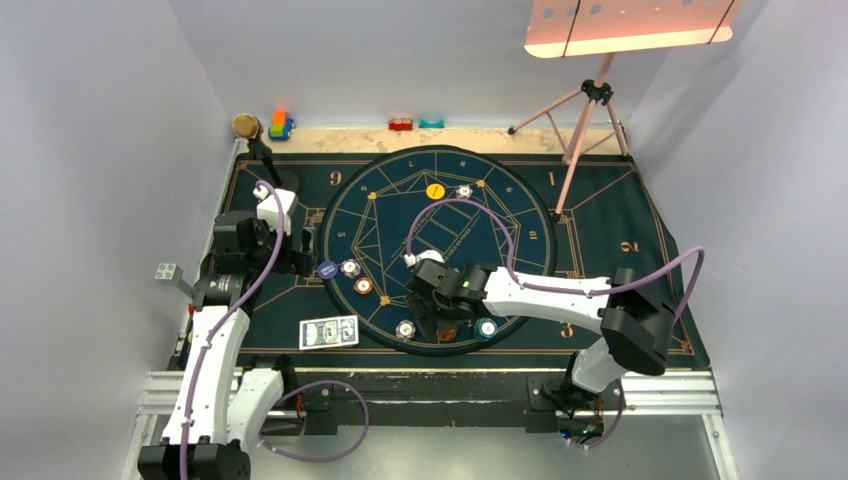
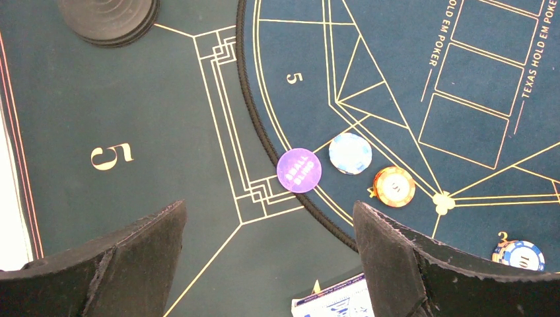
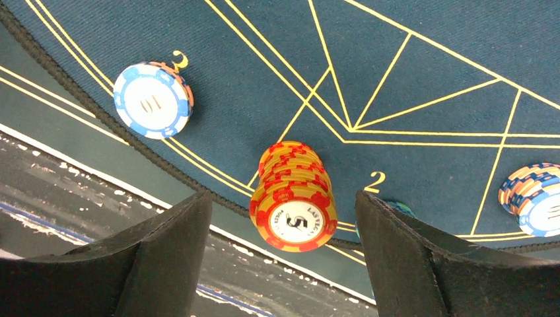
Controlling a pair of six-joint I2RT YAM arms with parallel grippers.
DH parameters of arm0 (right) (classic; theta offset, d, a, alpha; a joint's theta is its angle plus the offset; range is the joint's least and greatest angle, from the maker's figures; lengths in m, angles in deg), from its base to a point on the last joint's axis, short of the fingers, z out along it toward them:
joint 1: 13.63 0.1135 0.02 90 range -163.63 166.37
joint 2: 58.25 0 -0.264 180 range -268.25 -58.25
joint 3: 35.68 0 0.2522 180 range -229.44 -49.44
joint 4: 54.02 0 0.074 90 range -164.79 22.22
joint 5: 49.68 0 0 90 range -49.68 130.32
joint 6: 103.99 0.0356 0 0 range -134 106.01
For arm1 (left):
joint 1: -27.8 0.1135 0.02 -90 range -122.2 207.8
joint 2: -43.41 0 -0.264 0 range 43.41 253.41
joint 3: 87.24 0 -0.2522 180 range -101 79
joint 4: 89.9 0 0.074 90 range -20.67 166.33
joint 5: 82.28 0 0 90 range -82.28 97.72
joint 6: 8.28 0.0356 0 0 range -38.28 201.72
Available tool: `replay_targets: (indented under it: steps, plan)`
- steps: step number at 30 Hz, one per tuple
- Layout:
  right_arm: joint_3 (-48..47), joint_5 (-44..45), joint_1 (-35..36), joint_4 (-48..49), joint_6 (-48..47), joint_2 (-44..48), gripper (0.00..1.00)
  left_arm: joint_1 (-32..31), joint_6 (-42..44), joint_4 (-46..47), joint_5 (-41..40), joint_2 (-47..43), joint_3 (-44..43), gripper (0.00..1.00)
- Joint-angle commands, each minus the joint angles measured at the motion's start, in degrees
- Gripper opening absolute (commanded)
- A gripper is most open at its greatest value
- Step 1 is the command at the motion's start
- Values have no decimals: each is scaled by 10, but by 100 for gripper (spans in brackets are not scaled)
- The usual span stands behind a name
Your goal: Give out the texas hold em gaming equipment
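A stack of orange-and-red poker chips (image 3: 294, 198) stands on the round mat's near edge, by the gold 2. My right gripper (image 3: 282, 228) is open and straddles the stack, with a gap on each side; from above it (image 1: 440, 322) covers the stack. A blue-white chip stack (image 3: 152, 99) lies to its left, another (image 3: 536, 198) to its right. My left gripper (image 2: 271, 264) is open over bare felt. Ahead of it lie a dark-blue disc (image 2: 299, 170), a white chip (image 2: 350, 153) and an orange chip (image 2: 394, 187). Blue-backed cards (image 1: 329, 332) rest near its right finger.
A yellow disc (image 1: 435, 190) and a white chip (image 1: 464, 191) sit at the circle's far side. A microphone stand (image 1: 262, 150) rises at the back left, its round base (image 2: 109, 20) ahead of my left gripper. A pink tripod (image 1: 585, 120) stands back right. Toy blocks (image 1: 281, 125) line the far edge.
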Motion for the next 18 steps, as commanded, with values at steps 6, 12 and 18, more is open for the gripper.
replay_targets:
  steps: [6,12,18]
  plan:
    - [8,6,3,14,13,-12,72,4,3,18,7,-6,3,100]
    - [12,14,2,10,17,-5,57,5,3,17,7,-6,3,100]
    - [12,22,2,6,20,-8,46,4,3,17,8,-8,4,100]
